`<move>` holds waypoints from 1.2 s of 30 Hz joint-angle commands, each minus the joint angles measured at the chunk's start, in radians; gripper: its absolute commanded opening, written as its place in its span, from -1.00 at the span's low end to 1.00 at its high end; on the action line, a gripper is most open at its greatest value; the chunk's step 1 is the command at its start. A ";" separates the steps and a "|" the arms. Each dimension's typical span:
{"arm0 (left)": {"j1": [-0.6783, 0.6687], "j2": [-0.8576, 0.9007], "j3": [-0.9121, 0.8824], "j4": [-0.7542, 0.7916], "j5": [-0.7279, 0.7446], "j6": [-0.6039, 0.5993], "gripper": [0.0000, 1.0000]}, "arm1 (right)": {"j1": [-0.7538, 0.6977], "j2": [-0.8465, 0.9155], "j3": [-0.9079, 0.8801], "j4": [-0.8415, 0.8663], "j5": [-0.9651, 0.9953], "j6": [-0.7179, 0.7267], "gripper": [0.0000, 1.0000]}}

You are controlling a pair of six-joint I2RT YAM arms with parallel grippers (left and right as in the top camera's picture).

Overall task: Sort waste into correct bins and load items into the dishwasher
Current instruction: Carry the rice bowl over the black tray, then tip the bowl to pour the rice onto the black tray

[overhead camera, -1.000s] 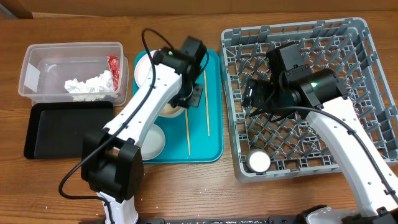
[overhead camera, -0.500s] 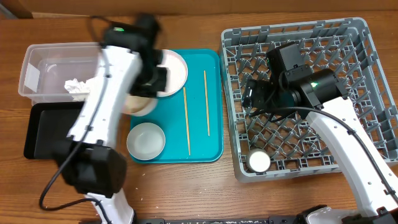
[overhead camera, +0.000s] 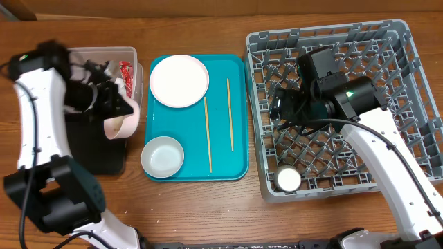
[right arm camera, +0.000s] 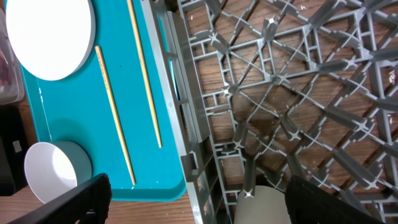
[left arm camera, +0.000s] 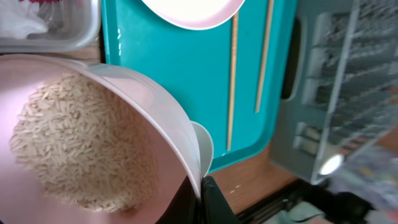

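My left gripper (overhead camera: 114, 105) is shut on the rim of a pink bowl (overhead camera: 122, 126), which it holds tilted over the black tray (overhead camera: 104, 155) beside the clear tub (overhead camera: 83, 59). In the left wrist view the jaws (left arm camera: 202, 194) pinch the bowl (left arm camera: 155, 106), which holds rice scraps (left arm camera: 74, 143). The red wrapper (overhead camera: 125, 71) lies in the tub. The white plate (overhead camera: 179, 80), the white bowl (overhead camera: 163, 157) and two chopsticks (overhead camera: 207, 133) lie on the teal tray (overhead camera: 239, 152). My right gripper (overhead camera: 282, 104) is open and empty over the grey dish rack (overhead camera: 408, 83). A small white cup (overhead camera: 287, 180) stands in the rack's near left corner.
The right wrist view shows the open jaws (right arm camera: 199, 208) above the rack's left wall (right arm camera: 186, 124), with the cup (right arm camera: 261, 208), plate (right arm camera: 50, 37) and chopsticks (right arm camera: 115, 115) below. The left arm hides most of the tub.
My left arm has swung left with the rice bowl, from the teal tray to over the black tray. The plate is now uncovered. The right arm has not moved.
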State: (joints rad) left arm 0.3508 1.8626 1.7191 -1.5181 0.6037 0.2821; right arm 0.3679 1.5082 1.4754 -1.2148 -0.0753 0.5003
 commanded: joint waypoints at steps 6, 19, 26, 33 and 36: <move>0.262 -0.019 -0.225 0.070 0.382 0.239 -0.92 | -0.002 -0.005 0.018 0.002 -0.016 -0.003 0.81; 0.504 -0.018 -0.377 0.229 0.698 0.190 -0.92 | -0.002 -0.005 0.018 0.001 -0.016 -0.004 0.81; 0.575 -0.018 -0.377 0.228 0.893 0.134 -0.91 | -0.002 -0.005 0.018 0.001 -0.016 -0.004 0.81; 0.583 -0.018 -0.377 0.196 0.977 0.076 -0.92 | -0.002 -0.005 0.018 0.001 -0.016 -0.004 0.81; 0.583 -0.018 -0.377 0.179 0.978 0.034 -0.92 | -0.002 -0.005 0.018 0.001 -0.015 -0.004 0.81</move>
State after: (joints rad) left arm 0.9302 1.8626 1.3457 -1.3331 1.5127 0.3717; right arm 0.3679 1.5082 1.4754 -1.2167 -0.0898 0.5003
